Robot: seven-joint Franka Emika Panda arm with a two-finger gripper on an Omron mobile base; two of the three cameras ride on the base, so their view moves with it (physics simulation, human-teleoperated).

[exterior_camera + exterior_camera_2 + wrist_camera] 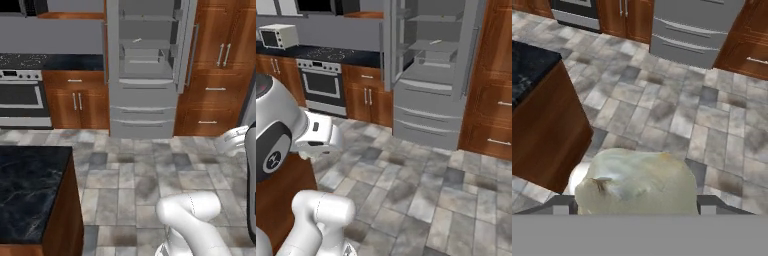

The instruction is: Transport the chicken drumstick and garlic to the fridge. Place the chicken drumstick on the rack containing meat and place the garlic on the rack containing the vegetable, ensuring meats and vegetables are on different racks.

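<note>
Garlic (634,182) in claw (634,205), tiled floor (677,120)

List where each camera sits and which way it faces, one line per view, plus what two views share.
Left base view: behind the arm's left, looking forward and down at the open fridge across tiled floor; white arm links at lower right.
Right base view: behind the arm's right, facing the same fridge; arm at lower left.
Hand view: on the hand, looking along the claw; the garlic sits between its fingertips, floor beyond.
Shared: both base views show fridge and stove.
</note>
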